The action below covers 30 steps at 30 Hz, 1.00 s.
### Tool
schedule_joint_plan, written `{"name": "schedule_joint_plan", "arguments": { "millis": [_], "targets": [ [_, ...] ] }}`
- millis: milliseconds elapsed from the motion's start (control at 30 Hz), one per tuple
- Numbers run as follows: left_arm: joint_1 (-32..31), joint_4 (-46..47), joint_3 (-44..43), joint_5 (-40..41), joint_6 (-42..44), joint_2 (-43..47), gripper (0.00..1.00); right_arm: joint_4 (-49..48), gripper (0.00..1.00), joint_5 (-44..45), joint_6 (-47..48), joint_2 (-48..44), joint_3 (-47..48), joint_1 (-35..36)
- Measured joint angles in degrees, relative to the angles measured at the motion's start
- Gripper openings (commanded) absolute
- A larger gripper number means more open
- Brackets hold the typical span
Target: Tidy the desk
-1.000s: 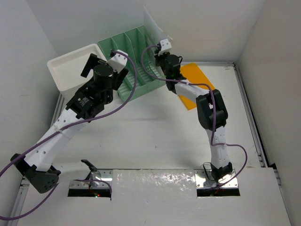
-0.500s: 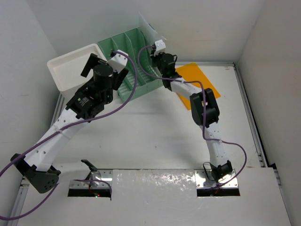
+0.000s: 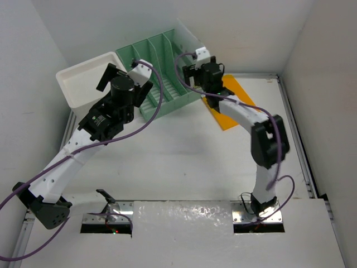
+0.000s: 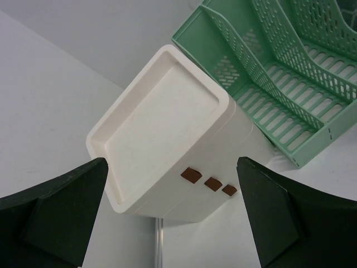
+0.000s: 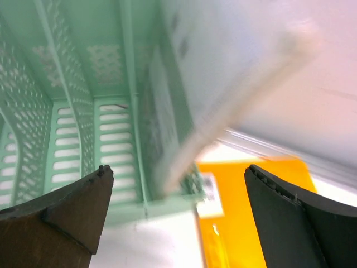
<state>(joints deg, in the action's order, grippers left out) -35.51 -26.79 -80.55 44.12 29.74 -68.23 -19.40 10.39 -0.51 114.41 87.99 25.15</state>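
Note:
The desk (image 3: 184, 162) is a white tabletop with metal rails. At its back stands a green slotted file rack (image 3: 162, 67), also in the right wrist view (image 5: 83, 111). A white book or folder stands tilted in the rack's rightmost slot and looks blurred from the wrist (image 5: 223, 84). My right gripper (image 3: 191, 71) (image 5: 178, 218) is open just in front of that slot, holding nothing. An orange folder (image 3: 233, 103) (image 5: 254, 223) lies flat under the right arm. My left gripper (image 3: 124, 79) (image 4: 173, 218) hangs open above a white drawer box (image 3: 86, 78) (image 4: 167, 128).
The white drawer box sits at the back left corner, touching the green rack's (image 4: 290, 72) left side. Walls close in on the left, back and right. Metal rails (image 3: 298, 151) edge the desk. A small black part (image 3: 106, 195) lies near the left arm's base.
My right gripper has opened and let go of the white book or folder, which now stands in the rack's rightmost slot. The right arm drew back to the right. The left arm has not moved.

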Motion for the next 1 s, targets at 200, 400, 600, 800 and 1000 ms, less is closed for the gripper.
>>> {"name": "schedule_joint_plan", "arguments": {
  "millis": [200,400,600,800,1000],
  "targets": [
    [0.0,0.0,0.6,-2.2,-0.2,0.2,1.0,4.3,0.7,-0.2,-16.1,-24.9,-21.9,-11.2],
    [0.0,-0.5,1.9,-5.4,-0.6,0.3,1.0,1.2,0.61,-8.5,-39.2,-28.9,-48.6,-29.7],
    [0.0,-1.1,2.5,-7.6,-1.3,0.3,1.0,-0.7,0.62,-16.1,-51.4,-27.6,-57.8,-26.9],
    [0.0,-1.8,2.7,-8.3,-1.5,0.7,1.0,-12.5,0.57,-15.7,-62.0,-26.6,-65.4,-27.0],
    [0.0,-1.7,2.7,-8.0,-1.5,1.2,1.0,-25.1,0.39,-16.5,-68.6,-17.0,-66.1,-26.9]
  ]
}}
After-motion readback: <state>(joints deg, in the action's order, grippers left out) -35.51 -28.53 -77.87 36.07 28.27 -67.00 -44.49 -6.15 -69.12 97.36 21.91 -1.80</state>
